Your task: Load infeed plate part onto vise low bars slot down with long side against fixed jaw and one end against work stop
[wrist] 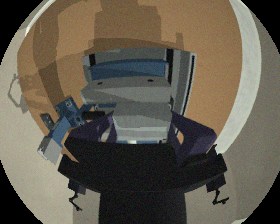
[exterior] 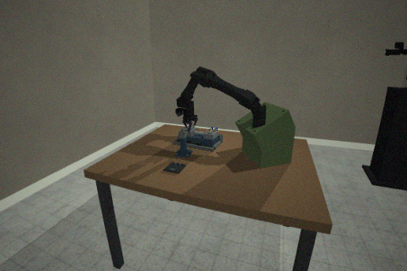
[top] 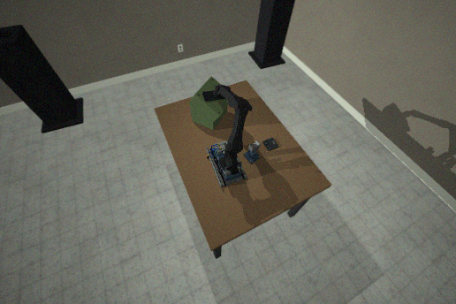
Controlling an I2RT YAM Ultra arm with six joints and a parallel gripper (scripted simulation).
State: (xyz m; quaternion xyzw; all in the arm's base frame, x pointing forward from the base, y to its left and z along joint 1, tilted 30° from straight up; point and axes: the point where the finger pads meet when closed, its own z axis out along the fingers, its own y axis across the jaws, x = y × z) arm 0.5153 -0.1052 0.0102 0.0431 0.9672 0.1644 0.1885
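Observation:
The grey part [wrist: 142, 119] is between my fingertips in the wrist view. My gripper [wrist: 142, 116] [exterior: 190, 125] is shut on it, one finger on each side, over the vise. The vise [exterior: 214, 139] [top: 236, 176] has a blue body and grey jaws; one broad grey jaw [wrist: 123, 92] lies just beyond the part in the wrist view. The low bars, the work stop and the part's slot cannot be made out. Whether the part touches the bars or a jaw cannot be told. In the top view the arm hides the gripper and the part.
The V-block on its blue stand [top: 252, 156] [exterior: 183, 149] [wrist: 59, 131] is close beside the vise. The dark infeed plate [top: 270, 144] [exterior: 174, 168] lies farther out, with no part on it. The green arm mount [top: 206, 113] [exterior: 272, 142] stands at the table's other end.

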